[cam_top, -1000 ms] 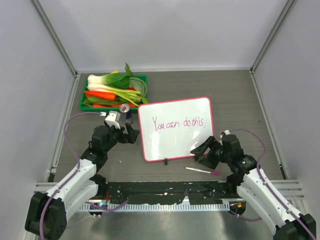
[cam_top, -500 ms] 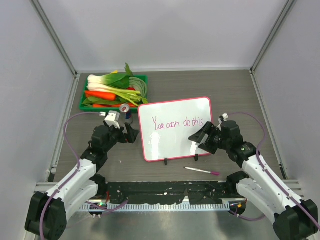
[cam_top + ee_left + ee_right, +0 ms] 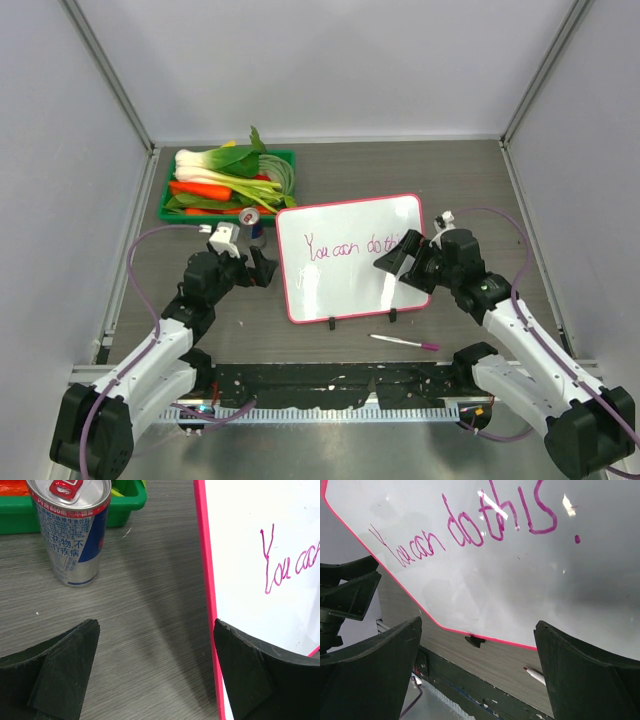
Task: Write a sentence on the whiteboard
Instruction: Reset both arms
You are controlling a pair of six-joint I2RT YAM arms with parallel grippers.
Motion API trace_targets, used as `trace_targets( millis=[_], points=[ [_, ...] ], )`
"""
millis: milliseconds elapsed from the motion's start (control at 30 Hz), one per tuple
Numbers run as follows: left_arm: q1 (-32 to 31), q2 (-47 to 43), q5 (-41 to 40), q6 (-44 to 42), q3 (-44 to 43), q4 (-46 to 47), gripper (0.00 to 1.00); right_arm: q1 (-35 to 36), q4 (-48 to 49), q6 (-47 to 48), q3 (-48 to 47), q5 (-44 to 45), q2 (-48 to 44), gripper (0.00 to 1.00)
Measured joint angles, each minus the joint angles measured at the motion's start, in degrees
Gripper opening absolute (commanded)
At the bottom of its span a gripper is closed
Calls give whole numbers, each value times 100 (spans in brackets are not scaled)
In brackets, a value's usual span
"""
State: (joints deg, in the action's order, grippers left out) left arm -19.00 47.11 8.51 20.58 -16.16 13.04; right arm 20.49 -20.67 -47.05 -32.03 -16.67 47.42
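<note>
Top, left-wrist and right-wrist views of a walled work cell. White panels (image 3: 330, 60) close the grey wood-grain table (image 3: 470, 190) on the left, far and right sides. A black rail (image 3: 330, 380) carrying the arm bases runs along the near edge.

The whiteboard (image 3: 340, 285) sits at mid-table on two small black feet (image 3: 331, 322) at its near edge. Its pink-red frame is turned slightly anticlockwise. Bare table lies between the board and the far wall, and between the board and the right wall. The left half is more crowded.

A green tray (image 3: 127, 505) of leafy greens and carrots (image 3: 215, 185) fills the far-left area, its near-right corner close to the board's far-left corner. A drink can (image 3: 252, 222) stands upright in the gap between them, just beside the tray.

The left gripper (image 3: 262, 268) is well above the table, its fingers spread over bare wood. Its right finger (image 3: 250, 680) lies along the board's left frame; contact cannot be told. The can stands well beyond its left finger.

The right gripper (image 3: 398, 266) is over the board's right half, fingers spread wide and holding nothing. In the top view it covers the last word.

A pen (image 3: 405, 343) lies on the table between the board's near edge and the rail, apart from both grippers.

The sentence (image 3: 470, 527) reads "You can do this." in one pink-purple line across the board's middle.
</note>
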Motion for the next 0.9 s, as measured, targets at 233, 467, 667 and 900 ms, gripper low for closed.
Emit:
trace_targets(
  millis=[233, 467, 667, 900],
  points=[
    [0, 0, -20, 0, 13, 2, 100, 0, 46, 238, -295, 138, 118, 99],
    [0, 2, -46, 0, 15, 2, 100, 0, 39, 452, -479, 358, 120, 99],
    [0, 55, -55, 2, 15, 7, 100, 0, -96, 688, -656, 647, 120, 99],
    [0, 92, -59, 4, 15, 9, 100, 0, -177, 879, -741, 1003, 42, 99]
  ],
)
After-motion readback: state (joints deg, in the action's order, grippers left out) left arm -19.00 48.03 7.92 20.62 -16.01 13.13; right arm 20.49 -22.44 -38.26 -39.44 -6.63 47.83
